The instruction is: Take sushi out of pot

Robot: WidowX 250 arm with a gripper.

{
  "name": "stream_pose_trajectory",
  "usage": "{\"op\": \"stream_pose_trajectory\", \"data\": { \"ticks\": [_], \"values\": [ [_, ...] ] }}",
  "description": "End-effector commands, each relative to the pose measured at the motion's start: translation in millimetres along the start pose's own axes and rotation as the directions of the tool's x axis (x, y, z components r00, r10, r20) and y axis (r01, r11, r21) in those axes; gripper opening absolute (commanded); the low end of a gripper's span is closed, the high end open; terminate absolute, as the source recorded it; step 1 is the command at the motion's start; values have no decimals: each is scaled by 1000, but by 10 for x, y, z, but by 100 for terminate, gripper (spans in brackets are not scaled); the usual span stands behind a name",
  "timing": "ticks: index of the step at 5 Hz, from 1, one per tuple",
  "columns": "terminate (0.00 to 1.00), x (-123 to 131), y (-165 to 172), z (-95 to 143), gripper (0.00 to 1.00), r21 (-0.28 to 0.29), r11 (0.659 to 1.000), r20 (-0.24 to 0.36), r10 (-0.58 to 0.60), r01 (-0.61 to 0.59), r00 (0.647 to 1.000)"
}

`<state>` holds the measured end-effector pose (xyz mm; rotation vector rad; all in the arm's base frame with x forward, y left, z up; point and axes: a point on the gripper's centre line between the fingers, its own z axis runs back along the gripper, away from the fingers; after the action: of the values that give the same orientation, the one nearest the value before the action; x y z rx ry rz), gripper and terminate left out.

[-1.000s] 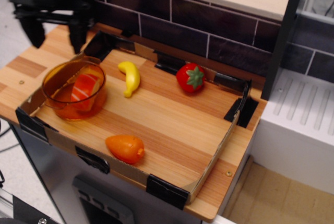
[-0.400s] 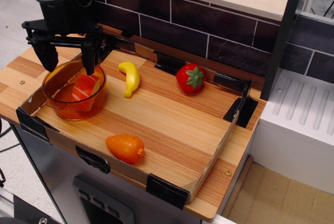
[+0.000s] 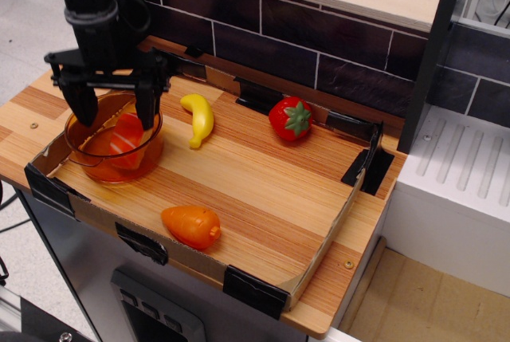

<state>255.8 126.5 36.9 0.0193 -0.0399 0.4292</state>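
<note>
The translucent orange pot (image 3: 96, 159) stands at the left end of the wooden tray. The sushi (image 3: 123, 139), orange-red with white stripes, leans inside it. My black gripper (image 3: 114, 112) hangs right over the pot, open. Its left finger (image 3: 82, 107) is at the pot's far left rim. Its right finger (image 3: 146, 107) is at the far right rim. The fingertips reach about rim level, with the sushi just below and between them. I cannot tell whether they touch the sushi.
A yellow banana (image 3: 198, 119) lies just right of the pot. A red strawberry (image 3: 291, 119) sits near the tray's back wall. An orange carrot-shaped toy (image 3: 191, 226) lies near the front edge. A cardboard rim (image 3: 351, 198) surrounds the tray. A dark tiled wall (image 3: 319, 47) stands behind.
My gripper has moved right and down from behind the pot's far left to right over the pot, still open. The sushi and pot have not moved.
</note>
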Motion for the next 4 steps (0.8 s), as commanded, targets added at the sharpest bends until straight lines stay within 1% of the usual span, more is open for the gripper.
{"op": "stream_pose_trajectory", "data": {
  "ticks": [1, 2, 3, 4],
  "values": [
    [0, 71, 22, -41, 100, 31, 999, 35, 7, -8, 999],
    [0, 83, 46, -116, 100, 41, 999, 31, -2, 0, 1000],
    [0, 93, 51, -163, 100, 57, 998, 40, -15, 13, 999],
    [0, 78, 49, -159, 100, 54, 998, 38, -25, 23, 999]
  ]
}}
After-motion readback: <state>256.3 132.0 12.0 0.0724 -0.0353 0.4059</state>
